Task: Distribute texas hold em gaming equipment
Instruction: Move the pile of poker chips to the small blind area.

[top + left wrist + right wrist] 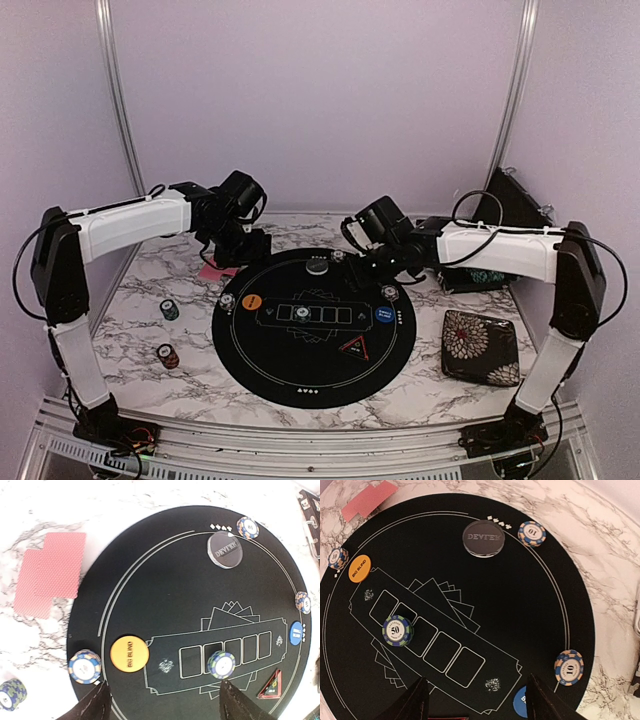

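Left tool (162,684) and right tool (476,678) open, empty, far forward, face-down over black mat (300,362)

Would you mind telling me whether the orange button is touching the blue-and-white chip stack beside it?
Apart. The left wrist view shows a strip of black mat between the orange button and the blue-and-white chip stack.

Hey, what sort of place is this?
Probably a robot test booth, not a card room: plain walls with metal posts, a left arm and right arm mounted at the edge of a marble-patterned table, a poker mat with chip stacks.
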Motion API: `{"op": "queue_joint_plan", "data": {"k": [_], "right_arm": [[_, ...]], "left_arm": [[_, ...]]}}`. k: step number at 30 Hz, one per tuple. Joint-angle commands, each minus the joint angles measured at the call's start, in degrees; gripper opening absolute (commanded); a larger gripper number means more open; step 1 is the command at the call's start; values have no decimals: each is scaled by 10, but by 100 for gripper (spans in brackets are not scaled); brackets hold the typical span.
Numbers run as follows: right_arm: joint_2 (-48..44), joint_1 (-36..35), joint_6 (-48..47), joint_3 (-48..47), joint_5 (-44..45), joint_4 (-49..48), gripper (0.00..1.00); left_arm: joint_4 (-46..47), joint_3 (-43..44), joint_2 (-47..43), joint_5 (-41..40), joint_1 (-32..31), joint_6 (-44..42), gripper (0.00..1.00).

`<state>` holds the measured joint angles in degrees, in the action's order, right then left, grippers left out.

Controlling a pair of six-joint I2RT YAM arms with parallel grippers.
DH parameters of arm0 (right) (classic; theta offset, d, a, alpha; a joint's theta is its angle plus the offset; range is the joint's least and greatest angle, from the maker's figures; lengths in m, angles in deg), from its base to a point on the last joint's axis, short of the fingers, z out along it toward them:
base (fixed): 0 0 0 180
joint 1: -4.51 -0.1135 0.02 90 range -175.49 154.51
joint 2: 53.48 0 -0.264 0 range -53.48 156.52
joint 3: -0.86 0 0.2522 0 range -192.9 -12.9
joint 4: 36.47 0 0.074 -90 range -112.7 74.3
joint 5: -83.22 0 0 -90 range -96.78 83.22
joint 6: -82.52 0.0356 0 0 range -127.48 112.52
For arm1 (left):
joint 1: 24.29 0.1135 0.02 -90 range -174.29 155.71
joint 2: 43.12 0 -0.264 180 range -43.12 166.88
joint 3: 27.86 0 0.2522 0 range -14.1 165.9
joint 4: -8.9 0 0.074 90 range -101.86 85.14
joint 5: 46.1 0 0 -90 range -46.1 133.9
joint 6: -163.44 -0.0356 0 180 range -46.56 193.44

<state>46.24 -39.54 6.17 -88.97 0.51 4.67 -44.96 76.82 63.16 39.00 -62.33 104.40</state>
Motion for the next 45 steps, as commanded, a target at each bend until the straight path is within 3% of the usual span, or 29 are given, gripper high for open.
{"op": "queue_joint_plan", "data": {"k": [1,21,45], "right_arm": [[36,-29,14,-58,15,27,64],[246,-97,10,-262,-1,113,65],[338,-108,2,-347,17,168,65]], "left_arm": [[31,-34,-47,21,13,-17,75],[72,-135,-138,68,66,-38,75],[87,-169,-158,96,92,-51,74]]}}
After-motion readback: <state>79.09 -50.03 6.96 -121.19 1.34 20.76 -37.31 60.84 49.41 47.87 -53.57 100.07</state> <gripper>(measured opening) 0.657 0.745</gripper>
